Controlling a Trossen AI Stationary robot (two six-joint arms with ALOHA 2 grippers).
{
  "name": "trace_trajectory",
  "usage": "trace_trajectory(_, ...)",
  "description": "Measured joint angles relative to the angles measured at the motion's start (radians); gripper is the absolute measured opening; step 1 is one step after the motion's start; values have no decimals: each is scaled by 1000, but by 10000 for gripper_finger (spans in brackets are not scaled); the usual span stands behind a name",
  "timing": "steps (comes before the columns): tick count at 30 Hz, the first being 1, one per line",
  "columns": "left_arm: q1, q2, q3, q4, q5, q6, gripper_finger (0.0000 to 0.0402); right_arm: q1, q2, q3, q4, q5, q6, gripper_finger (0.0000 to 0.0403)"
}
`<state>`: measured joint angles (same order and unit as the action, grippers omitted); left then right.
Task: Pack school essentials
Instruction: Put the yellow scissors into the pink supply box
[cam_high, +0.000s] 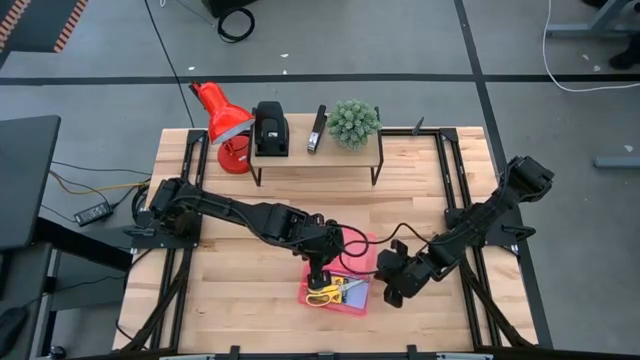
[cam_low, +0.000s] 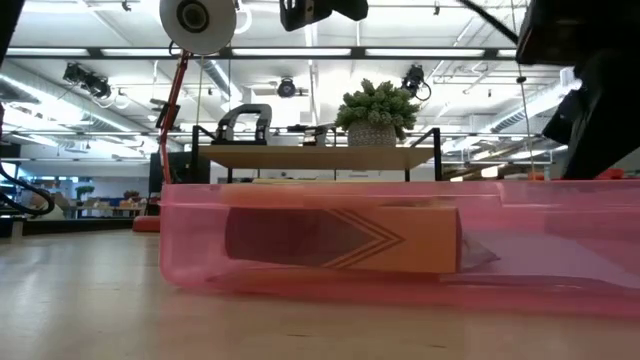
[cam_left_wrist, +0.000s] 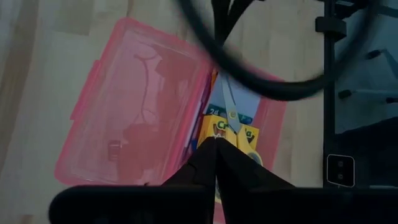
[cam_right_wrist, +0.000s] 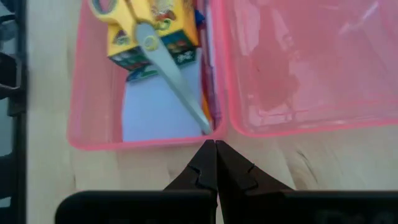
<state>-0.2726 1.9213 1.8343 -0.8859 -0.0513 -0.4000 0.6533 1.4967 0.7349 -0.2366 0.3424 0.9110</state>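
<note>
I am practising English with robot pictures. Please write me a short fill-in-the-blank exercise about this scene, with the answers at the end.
1. The scissors lie on top of the ____ box.
2. The case holding the school things is ____ in colour.
3. The fingers of the right gripper are ____.
4. On the shelf at the table's far side, the plant stands beside black devices, and a ____ lamp stands next to the shelf.

Missing words: crayon; pink; shut; red

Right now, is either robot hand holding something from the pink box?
No. The left gripper and right gripper both have their fingers shut on nothing. The scissors lie in the pink box.
</note>
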Motion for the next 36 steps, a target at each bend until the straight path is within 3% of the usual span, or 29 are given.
trace_trajectory(9, 0, 0, 0, 3, -1, -5, 8, -9, 6, -7, 41, -7, 21, 6)
trace_trajectory(18, 0, 0, 0, 11, -1, -10, 20, -10, 101, -7, 109, -56, 46, 6)
trace_trajectory(30, -3, -1, 0, 10, -1, -11, 6, -9, 79, -7, 86, -33, 65, 6)
trace_trajectory(36, -3, -1, 0, 9, -1, -9, 20, -10, 79, -7, 80, -33, 82, 6)
